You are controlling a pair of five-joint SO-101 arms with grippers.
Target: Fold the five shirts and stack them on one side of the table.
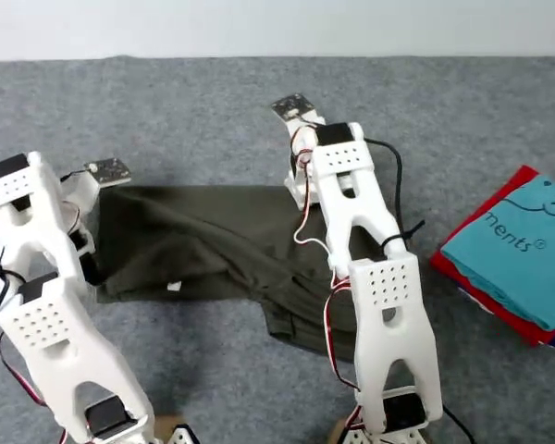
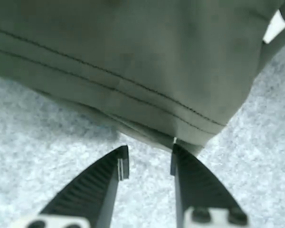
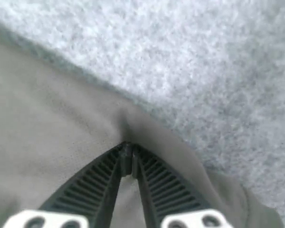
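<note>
Your right tool (image 3: pixel 128 156) is clamped on the olive shirt (image 1: pixel 203 240) at its twelve-o'clock edge, your left tool (image 2: pixel 149 161) stands apart just short of its nine-o'clock hem, and with a folded stack (image 1: pixel 518 250) at three o'clock on the counter (image 1: pixel 259 102), this shirt looks half-folded, its stacking undone.

Grey table (image 1: pixel 213 102), olive shirt (image 1: pixel 194 240), folded stack (image 1: pixel 518 254)

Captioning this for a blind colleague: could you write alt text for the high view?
An olive shirt lies rumpled on a grey table, the left arm at its left edge and the right arm over its right part. A stack of folded shirts sits at the table's right side.
</note>
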